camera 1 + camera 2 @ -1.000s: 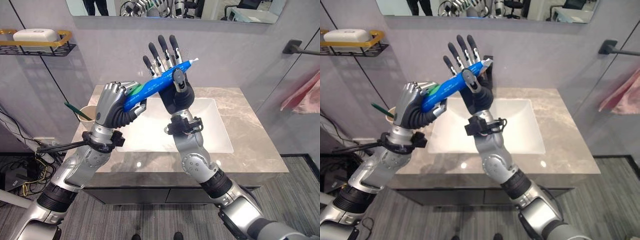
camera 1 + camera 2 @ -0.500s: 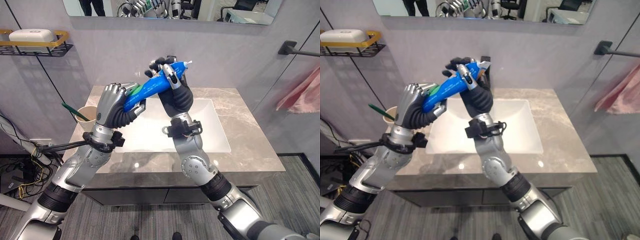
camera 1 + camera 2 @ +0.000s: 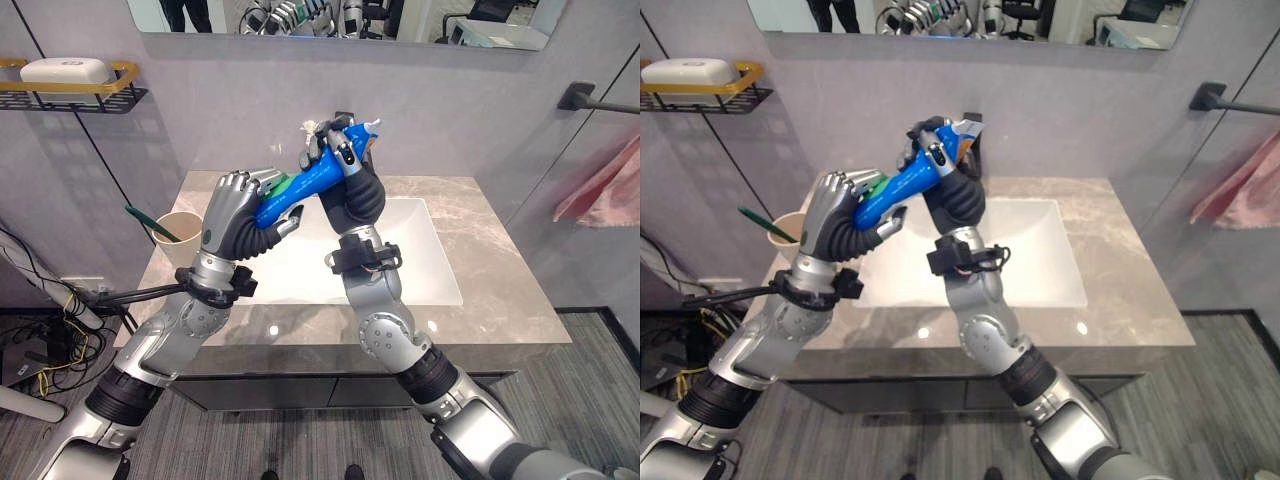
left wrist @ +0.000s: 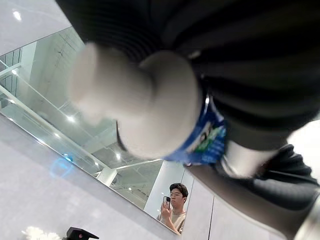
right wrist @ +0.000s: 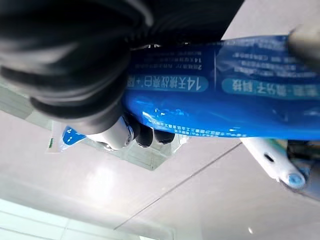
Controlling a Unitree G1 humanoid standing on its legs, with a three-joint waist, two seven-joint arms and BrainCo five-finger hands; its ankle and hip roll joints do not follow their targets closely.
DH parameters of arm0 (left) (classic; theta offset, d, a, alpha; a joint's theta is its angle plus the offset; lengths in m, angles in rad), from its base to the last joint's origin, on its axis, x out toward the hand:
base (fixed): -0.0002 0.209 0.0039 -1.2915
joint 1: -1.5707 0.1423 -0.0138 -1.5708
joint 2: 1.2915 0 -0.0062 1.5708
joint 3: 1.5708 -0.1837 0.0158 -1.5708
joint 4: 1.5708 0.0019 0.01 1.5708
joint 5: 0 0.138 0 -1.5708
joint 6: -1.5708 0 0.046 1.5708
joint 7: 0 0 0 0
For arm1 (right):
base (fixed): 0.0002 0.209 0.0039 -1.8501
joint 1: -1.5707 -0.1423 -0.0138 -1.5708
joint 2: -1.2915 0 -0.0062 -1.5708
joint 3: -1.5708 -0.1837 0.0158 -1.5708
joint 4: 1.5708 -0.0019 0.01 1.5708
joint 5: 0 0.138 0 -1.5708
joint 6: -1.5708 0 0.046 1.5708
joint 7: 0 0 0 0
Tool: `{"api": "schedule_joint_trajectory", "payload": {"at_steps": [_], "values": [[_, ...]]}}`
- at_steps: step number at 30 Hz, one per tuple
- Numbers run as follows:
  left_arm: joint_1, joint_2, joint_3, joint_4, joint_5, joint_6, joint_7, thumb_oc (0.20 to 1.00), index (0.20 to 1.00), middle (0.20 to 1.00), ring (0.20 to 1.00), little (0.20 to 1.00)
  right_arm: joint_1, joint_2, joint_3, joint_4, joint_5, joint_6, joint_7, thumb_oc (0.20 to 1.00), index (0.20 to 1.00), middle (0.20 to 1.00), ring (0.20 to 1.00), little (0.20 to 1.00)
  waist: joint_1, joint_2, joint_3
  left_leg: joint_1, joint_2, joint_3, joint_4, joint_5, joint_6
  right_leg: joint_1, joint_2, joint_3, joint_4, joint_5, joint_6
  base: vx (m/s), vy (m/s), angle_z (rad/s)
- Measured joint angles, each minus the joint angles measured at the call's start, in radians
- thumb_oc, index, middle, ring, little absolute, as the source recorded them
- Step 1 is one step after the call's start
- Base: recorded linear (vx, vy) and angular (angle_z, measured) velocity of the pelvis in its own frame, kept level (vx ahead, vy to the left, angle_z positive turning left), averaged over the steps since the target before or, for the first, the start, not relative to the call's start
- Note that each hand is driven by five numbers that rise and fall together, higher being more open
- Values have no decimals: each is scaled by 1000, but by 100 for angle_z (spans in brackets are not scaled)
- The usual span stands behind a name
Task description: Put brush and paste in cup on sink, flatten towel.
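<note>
Our right hand [image 3: 347, 180] has its fingers curled round the upper end of the blue toothpaste tube [image 3: 300, 189], near the crimped tail [image 3: 374, 126], and our left hand [image 3: 238, 212] is wrapped round the lower, green-marked end. We hold the tube between both hands, slanting up above the white sink basin [image 3: 400, 268], well clear of the bench [image 3: 500, 290].

We judge the tube light and soft: a filled plastic body that dents under the fingers and has a glossy skin that can slide in a loose grip. The stiffest parts are likely the shoulder under the cap and the crimped tail, so those are the safer places to hold; squeezing the middle hard risks bulging it or forcing paste toward the cap. With two hands on it, whichever lets go first must leave the other closed on a firm part, or the long free end will sag and swing.

The beige cup [image 3: 174, 229] stands on the bench's left side, near our left hand, with a green-handled toothbrush [image 3: 150, 222] already leaning in it. The cup looks light and could tip if the tube knocks its rim. A pink towel [image 3: 600, 185] hangs bunched at the far right, below the dark rail [image 3: 598, 98].
</note>
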Motion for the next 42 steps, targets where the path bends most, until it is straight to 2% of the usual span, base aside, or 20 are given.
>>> {"api": "schedule_joint_trajectory", "payload": {"at_steps": [5, 7, 16, 22, 27, 28, 31, 33, 36, 39, 42], "values": [[40, -20, 12, -55, -10, -1, 18, 1000, 1000, 1000, 1000, 1000, 0, -1, -5, 0, -5, 0, -40, 200, 200, 200, 200, 200, 14, 1, 0, 0, 0, -1, 0, 0, 0, 1, 0, -2, 0, 0, 0, -7, -1, 0], [160, -45, 97, -106, -28, -5, 20, 1000, 1000, 1000, 1000, 1000, -1, -3, -29, -1, -41, -3, -54, 200, 200, 200, 200, 200, 24, 4, 1, -2, 0, -4, 0, 0, 0, 1, 0, -4, 0, 0, 0, -10, -2, 2], [334, -37, 193, -177, -99, -23, 21, 1000, 1000, 1000, 1000, 1000, -3, -30, -87, 0, -78, -13, -101, 200, 200, 200, 200, 200, 79, 4, 1, -18, 1, -35, 0, 6, -7, 0, 0, -34, -3, -4, -6, -19, -3, 12], [454, -36, 283, -198, -199, -81, 34, 1000, 1000, 1000, 1000, 1000, -15, -65, -142, 7, -130, -34, -143, 200, 200, 200, 200, 200, 123, -10, 11, -48, 0, -89, 0, 17, -12, -3, -1, -88, -5, -11, -9, -16, -8, 24], [545, -36, 323, -205, -337, -131, 43, 1000, 1000, 1000, 1000, 1000, -55, -110, -179, 21, -169, -36, -168, 200, 200, 200, 200, 200, 185, -31, 56, -80, -3, -153, 0, 29, -19, -4, -2, -147, -4, -17, -8, -18, -11, 37], [555, -36, 324, -204, -370, -132, 36, 1000, 1000, 1000, 1000, 1000, -57, -116, -180, 21, -183, -36, -175, 200, 200, 200, 200, 200, 192, -34, 59, -87, -4, -169, 0, 32, -22, -4, -3, -163, -3, -21, -9, 8, -17, 55], [610, -44, 321, -198, -525, -140, -39, 1000, 1000, 1000, 1000, 1000, -71, -144, -221, 26, -239, -34, -186, 200, 200, 200, 200, 200, 255, -46, 83, -117, -15, -232, 1, 39, -24, 0, -9, -231, -2, -37, -8, 19, -9, 58], [632, -67, 305, -173, -582, -140, -78, 1000, 1000, 1000, 1000, 1000, -92, -159, -231, 31, -248, -33, -200, 200, 200, 200, 200, 200, 275, -47, 98, -124, -22, -254, 1, 46, -23, 1, -14, -248, 0, -40, -8, 15, -3, 38], [668, -59, 274, -114, -639, -134, -146, 1000, 1000, 1000, 1000, 1000, -100, -183, -256, 34, -280, -32, -209, 200, 200, 200, 200, 200, 301, -49, 103, -139, -35, -283, 2, 50, -19, 2, -24, -282, 0, -48, 1, 6, 2, 30], [701, -25, 262, -75, -663, -121, -205, 1000, 1000, 1000, 1000, 1000, -117, -191, -280, 36, -287, -30, -223, 200, 200, 200, 200, 200, 323, -53, 123, -137, -49, -290, 2, 51, -18, 9, -37, -292, -1, -52, 6, 1, 17, 17], [702, 54, 215, -1, -666, -114, -243, 1000, 1000, 1000, 1000, 1000, -148, -193, -290, 53, -314, -30, -226, 200, 200, 200, 200, 200, 325, -58, 135, -136, -57, -304, 3, 51, -17, 15, -43, -299, -4, -55, 10, -6, 14, 12]]}}
